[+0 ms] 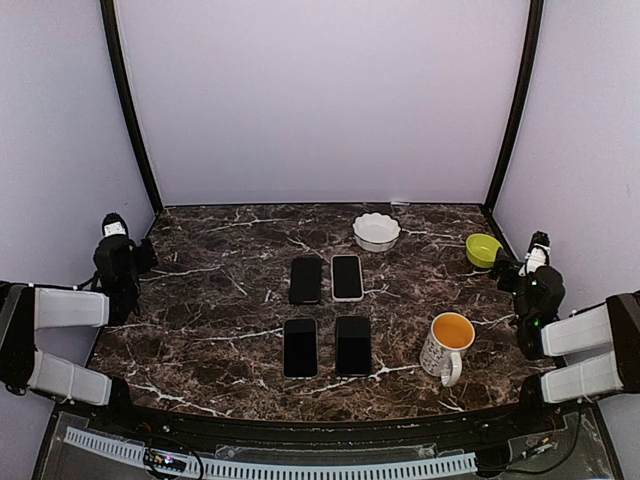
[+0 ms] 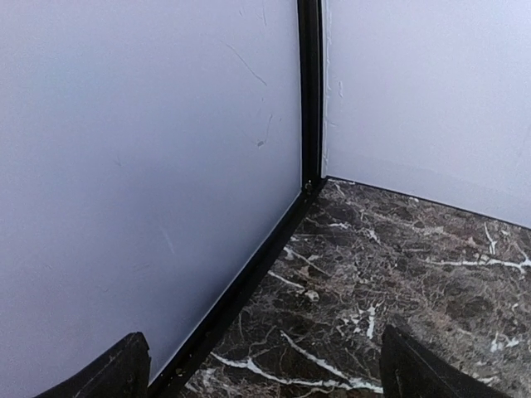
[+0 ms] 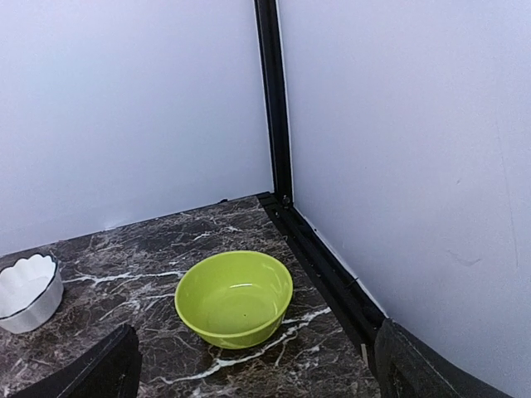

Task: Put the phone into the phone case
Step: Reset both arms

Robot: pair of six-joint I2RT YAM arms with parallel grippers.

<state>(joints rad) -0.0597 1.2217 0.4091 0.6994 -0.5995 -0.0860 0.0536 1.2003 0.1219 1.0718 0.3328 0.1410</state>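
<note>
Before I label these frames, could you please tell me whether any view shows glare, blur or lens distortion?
Top external: light is soft and even, nothing blurred, but the black frame post bows, so the lens distorts. Left wrist: sharp, though the fingertips are nearly black silhouettes. Right wrist: sharp, with only a faint highlight inside the green bowl.

No text, label, brand or number can be read in any view. The mug (image 1: 447, 343) is too small to show any print.
</note>
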